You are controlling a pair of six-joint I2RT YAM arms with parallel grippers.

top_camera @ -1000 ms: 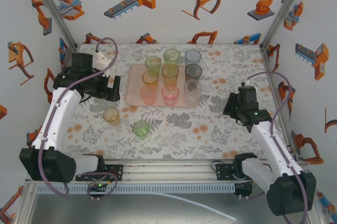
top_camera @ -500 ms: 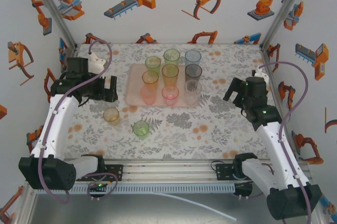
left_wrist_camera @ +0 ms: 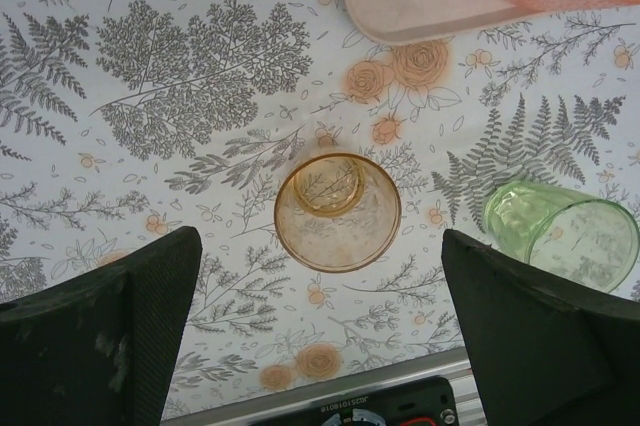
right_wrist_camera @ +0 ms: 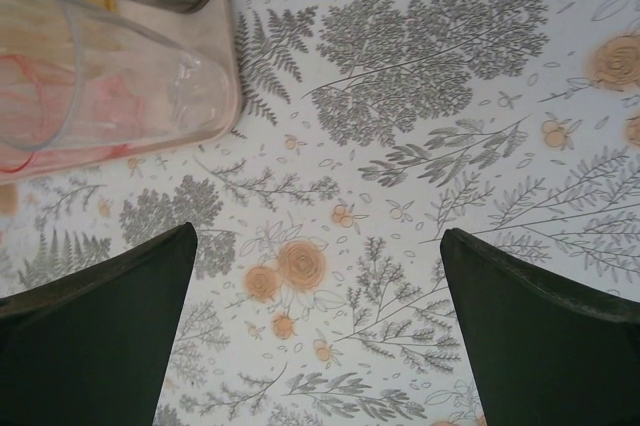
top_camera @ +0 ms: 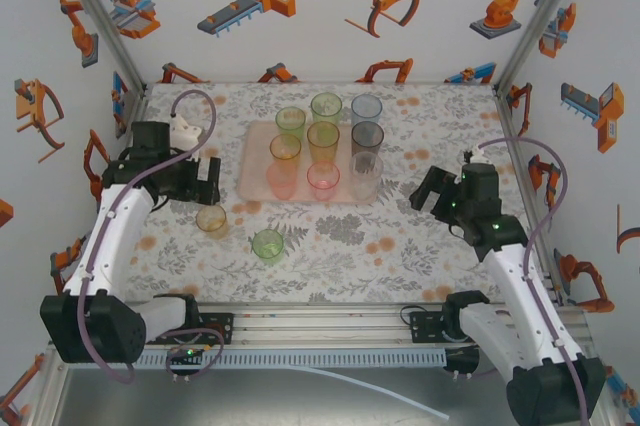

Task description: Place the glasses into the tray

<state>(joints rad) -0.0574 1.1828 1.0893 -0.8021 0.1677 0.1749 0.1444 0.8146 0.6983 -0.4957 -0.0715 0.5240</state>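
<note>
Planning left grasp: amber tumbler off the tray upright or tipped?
Upright: the amber tumbler shows its round rim ringing its base from above.

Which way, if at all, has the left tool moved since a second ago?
Yes. The left tool has shifted a little toward the near side, away from the tray's left edge and closer to the amber glass.

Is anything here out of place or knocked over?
Two stand apart: the amber glass and the green glass are on the tabletop, near the front-left corner of the tray, while the rest sit in the tray. Both are upright; nothing looks spilled or broken.
</note>
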